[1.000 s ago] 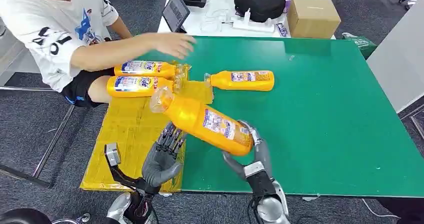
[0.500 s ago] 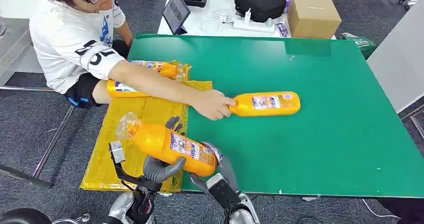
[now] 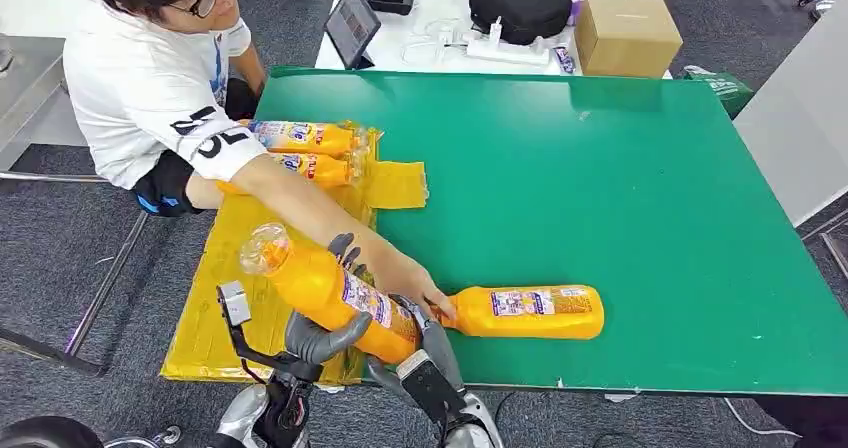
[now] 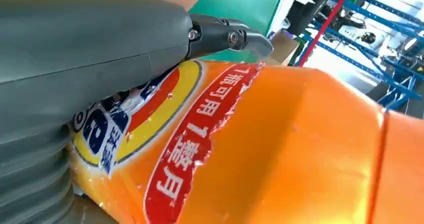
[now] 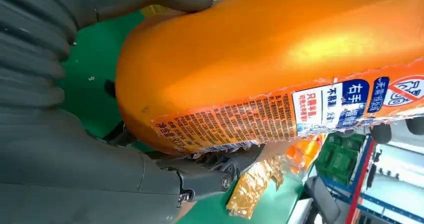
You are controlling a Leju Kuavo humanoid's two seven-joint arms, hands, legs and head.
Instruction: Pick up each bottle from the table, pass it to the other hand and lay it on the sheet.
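Green table (image 3: 620, 198) carries a yellow sheet (image 3: 240, 268) at its left edge. Left hand (image 3: 325, 328) and right hand (image 3: 425, 343) both grip one orange bottle (image 3: 330, 293). A person's hand (image 3: 425, 286) touches a second bottle (image 3: 525, 313).

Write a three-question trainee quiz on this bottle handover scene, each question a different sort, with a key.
1. True or false: both the left hand and the right hand touch the held bottle.
2. Besides the held bottle, how many bottles lie on the yellow sheet? A) one B) two C) four
3. Fill in: the person's hand is at the neck of the bottle on the green table, near the table's ____ edge.

Key: 1 true; 2 B; 3 front (nearest the robot).
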